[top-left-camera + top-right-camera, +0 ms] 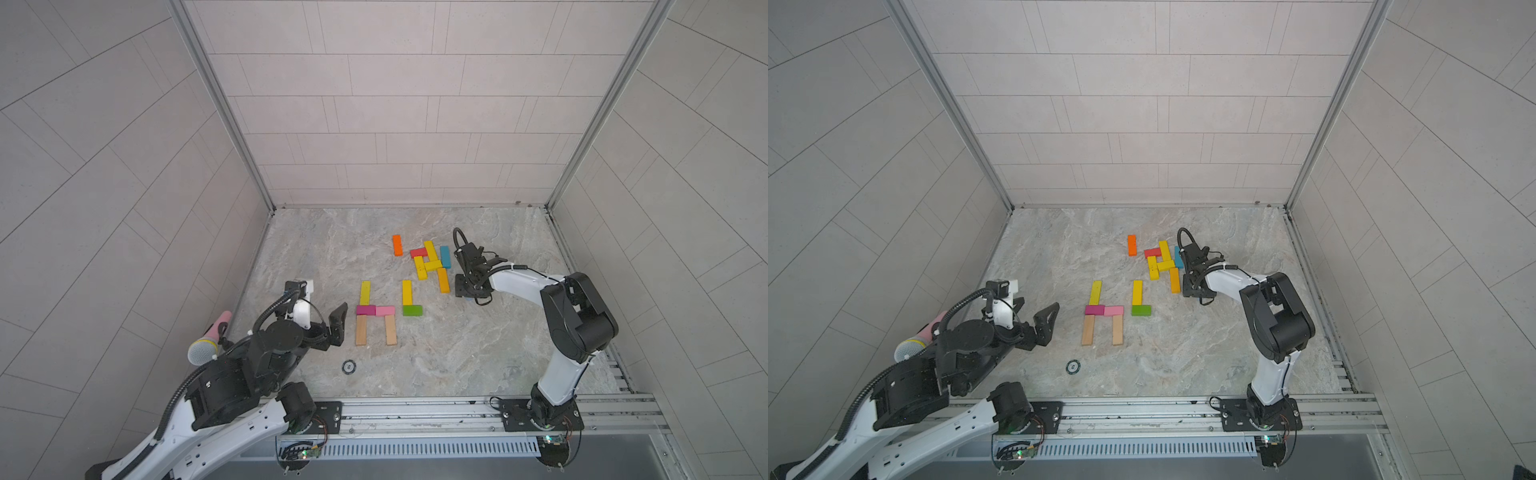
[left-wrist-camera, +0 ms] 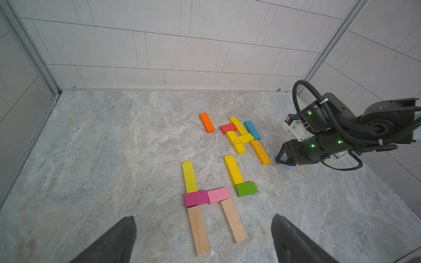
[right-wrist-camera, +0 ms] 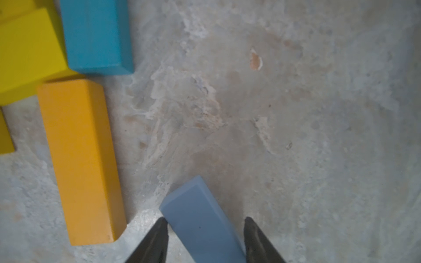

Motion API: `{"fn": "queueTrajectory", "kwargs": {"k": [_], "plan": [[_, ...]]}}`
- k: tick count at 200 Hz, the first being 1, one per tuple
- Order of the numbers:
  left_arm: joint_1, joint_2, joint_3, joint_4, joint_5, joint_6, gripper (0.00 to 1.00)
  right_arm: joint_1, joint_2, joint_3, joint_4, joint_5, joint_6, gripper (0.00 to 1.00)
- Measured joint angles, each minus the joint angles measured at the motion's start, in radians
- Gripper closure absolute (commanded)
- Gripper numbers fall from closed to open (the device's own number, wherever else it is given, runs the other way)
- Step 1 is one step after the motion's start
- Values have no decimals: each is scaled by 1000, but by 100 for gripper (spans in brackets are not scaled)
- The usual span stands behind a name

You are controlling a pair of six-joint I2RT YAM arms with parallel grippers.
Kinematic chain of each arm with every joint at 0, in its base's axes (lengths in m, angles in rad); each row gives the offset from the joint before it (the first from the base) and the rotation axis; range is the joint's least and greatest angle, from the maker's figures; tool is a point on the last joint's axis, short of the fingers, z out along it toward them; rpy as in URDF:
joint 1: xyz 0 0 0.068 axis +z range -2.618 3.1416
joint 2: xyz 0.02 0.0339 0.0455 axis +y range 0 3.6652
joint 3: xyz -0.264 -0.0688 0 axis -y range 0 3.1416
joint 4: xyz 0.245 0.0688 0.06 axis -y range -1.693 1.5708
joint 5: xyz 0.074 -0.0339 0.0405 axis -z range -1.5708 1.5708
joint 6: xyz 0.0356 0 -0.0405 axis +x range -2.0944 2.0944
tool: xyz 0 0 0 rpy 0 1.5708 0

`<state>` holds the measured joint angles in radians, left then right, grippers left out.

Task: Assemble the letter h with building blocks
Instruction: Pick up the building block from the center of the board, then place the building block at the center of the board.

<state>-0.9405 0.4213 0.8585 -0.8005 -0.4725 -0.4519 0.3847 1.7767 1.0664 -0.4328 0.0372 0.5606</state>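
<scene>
Pale tiled walls (image 1: 395, 104) box in the marbled grey bench (image 1: 478, 357); I read places off a top view, twelve o'clock at the far wall. Just off centre at nine o'clock lies the figure: a yellow bar (image 1: 365, 292) end-on to a magenta block (image 1: 365, 309), a pink block (image 1: 385, 310) touching that at its three o'clock, and two plain wood bars (image 1: 361, 329) running toward six from those two. To my eye it already reads as an h. Beside it at three o'clock sit a second yellow bar (image 1: 407, 291) and a green block (image 1: 412, 310), touching each other but apart from the pink. The spare pile (image 1: 432, 265) of orange, red, yellow, teal and amber bars is at one o'clock. My left claw (image 2: 203, 217) hangs wide and empty at eight o'clock. My right claw (image 3: 205, 219) is low at three o'clock, jaws drawn narrow either side of a light blue block (image 3: 196, 205) lying askew between them on the bench, just clear of the amber bar (image 3: 79, 159). Whether they grip it I cannot tell. I judge this the pick-up step. Next calls for a square, firm pinch, a clean lift, then a carry toward nine o'clock without nudging the placed bars.
</scene>
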Motion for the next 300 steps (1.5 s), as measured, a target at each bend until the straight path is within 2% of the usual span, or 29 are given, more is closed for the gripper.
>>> {"fn": "queueTrajectory", "kwargs": {"k": [37, 74, 126, 170, 210, 235, 251, 281, 300], "plan": [[0, -1, -1, 0, 0, 0, 0, 2, -12, -37, 16, 6, 29, 68], [0, -1, -1, 0, 0, 0, 0, 30, -116, -146, 20, 8, 67, 73], [0, -1, -1, 0, 1, 0, 0, 218, -356, -250, 1, -18, 71, 71], [0, -1, -3, -1, 0, 0, 0, 370, -381, -304, 4, -56, 46, 70], [0, 0, -3, -2, -3, 0, 0, 429, -380, -349, 3, -71, 34, 63], [0, 0, -3, -5, -8, 0, 0, 433, -380, -356, 3, -72, 30, 41], [0, -1, -3, -6, -10, 0, 0, 438, -383, -356, 6, -72, 43, 34], [0, -1, -3, -6, -12, 0, 0, 456, -443, -356, -7, -80, 60, 29], [0, -1, -3, -6, -12, 0, 0, 483, -497, -356, 9, -127, 87, 29]]}}
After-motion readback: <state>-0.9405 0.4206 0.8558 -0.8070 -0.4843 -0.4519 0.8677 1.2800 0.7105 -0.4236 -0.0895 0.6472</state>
